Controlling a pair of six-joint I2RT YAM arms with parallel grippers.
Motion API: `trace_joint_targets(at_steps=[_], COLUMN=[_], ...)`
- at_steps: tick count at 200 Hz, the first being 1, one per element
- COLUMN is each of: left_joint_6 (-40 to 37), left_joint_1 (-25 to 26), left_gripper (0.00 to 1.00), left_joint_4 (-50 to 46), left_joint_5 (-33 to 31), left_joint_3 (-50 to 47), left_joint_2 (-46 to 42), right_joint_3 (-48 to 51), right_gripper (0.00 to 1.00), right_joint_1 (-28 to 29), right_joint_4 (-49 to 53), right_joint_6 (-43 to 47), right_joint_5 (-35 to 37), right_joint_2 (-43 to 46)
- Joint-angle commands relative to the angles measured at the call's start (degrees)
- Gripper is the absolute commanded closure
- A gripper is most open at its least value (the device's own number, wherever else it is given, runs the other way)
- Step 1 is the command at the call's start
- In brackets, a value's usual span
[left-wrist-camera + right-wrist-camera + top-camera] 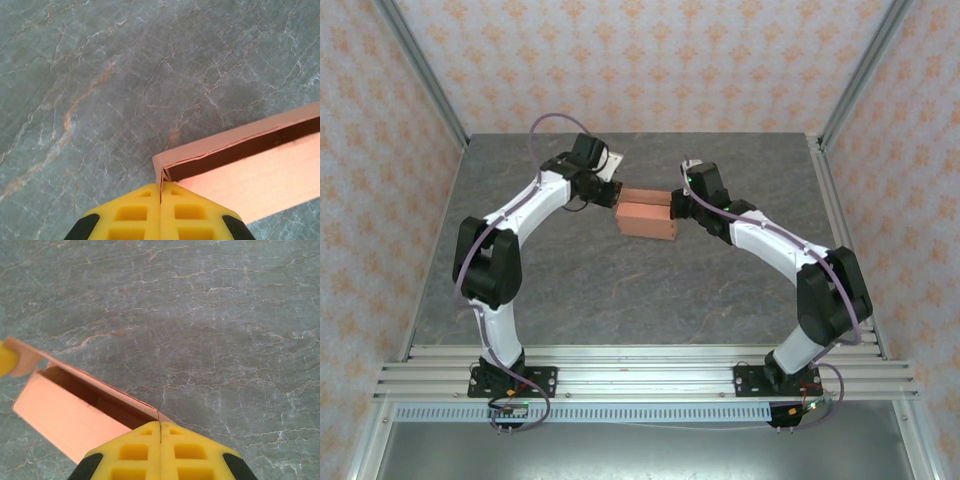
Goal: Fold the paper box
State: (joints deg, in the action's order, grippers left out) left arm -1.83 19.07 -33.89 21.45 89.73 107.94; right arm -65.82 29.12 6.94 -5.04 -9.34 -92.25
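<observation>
My left gripper and right gripper pinch the paper box.
Each is closed on one thin end edge.

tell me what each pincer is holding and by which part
Both hold the paper box: the left pincer pinches the card wall at one end, the right pincer the wall at the opposite end.

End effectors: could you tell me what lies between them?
The paper box, in the top external view; left end effector and right end effector pinch its ends.
</observation>
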Motion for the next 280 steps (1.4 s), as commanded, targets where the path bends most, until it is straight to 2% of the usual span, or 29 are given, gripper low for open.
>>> trace_joint_targets(at_steps=[1, 48, 105, 157, 219, 280], left_joint_6=[5.5, 10.4, 14.8, 16.1, 16.5, 16.8], left_joint_1=[1.9, 4.2, 5.0, 5.4, 5.5, 5.5], left_gripper=[1.00, 1.00, 1.00, 1.00, 1.00, 1.00], left_joint_4=[7.1, 13.4, 16.7, 18.5, 19.4, 19.6], left_joint_5=[-4.4, -8.6, -9.1, -10.1, -10.8, -11.3], left_joint_3=[-4.8, -10.4, -13.1, -15.5, -16.6, -16.7], left_joint_2=[-4.8, -7.8, -8.5, -9.8, -10.2, -9.7], right_joint_3=[-1.8, -0.8, 1.1, 5.0, 7.4, 9.2], right_gripper=[1.00, 1.00, 1.00, 1.00, 1.00, 1.00], right_joint_1=[0.5, 0.7, 3.8, 4.7, 5.2, 5.4], right_joint_4=[0.9, -1.7, -4.8, -11.3, -15.7, -17.2], right_joint_6=[-4.4, -10.6, -10.9, -12.1, -14.0, -11.9], right_joint_5=[2.4, 3.1, 8.9, 12.5, 12.0, 12.0], right_joint_2=[-1.1, -2.0, -2.8, -3.0, -3.5, -3.7])
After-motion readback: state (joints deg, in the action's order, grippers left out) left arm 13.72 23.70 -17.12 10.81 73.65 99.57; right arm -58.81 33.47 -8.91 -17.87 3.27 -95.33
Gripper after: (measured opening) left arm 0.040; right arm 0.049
